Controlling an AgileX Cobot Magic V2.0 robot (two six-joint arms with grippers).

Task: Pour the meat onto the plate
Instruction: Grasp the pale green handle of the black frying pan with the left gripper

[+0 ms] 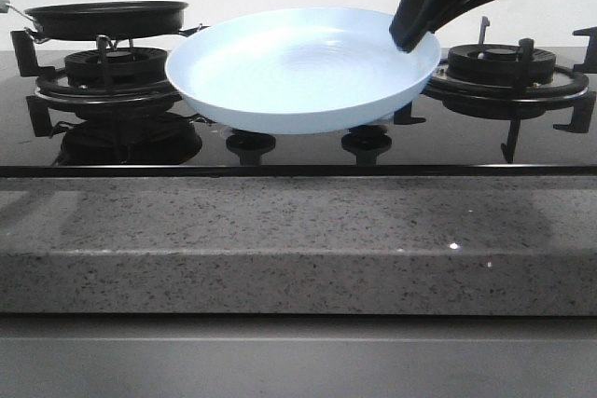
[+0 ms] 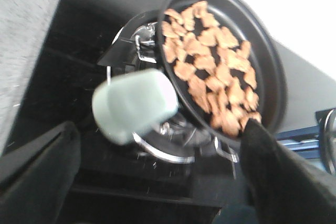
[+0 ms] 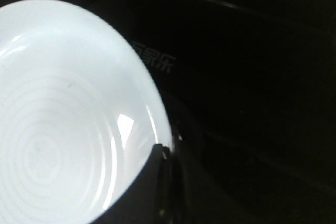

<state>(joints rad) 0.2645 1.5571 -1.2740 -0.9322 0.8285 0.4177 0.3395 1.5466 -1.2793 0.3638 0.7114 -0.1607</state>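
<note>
Right hand [image 1: 415, 41] pinches the plate [image 1: 298, 72] rim, holding it tilted. Left hand [image 2: 157, 182] is spread near the pan's handle [image 2: 134, 106]. A weak rim pinch could drop the plate before meat [image 2: 210, 72] arrives.

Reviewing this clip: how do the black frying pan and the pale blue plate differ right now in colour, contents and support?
The frying pan is black; the plate is glossy pale blue-white. The frying pan holds the meat; the plate is bare. The frying pan sits on the left burner with its pale handle ungripped, while the plate is held tilted above the stovetop by the right gripper at its rim. Both are round and shallow.
</note>
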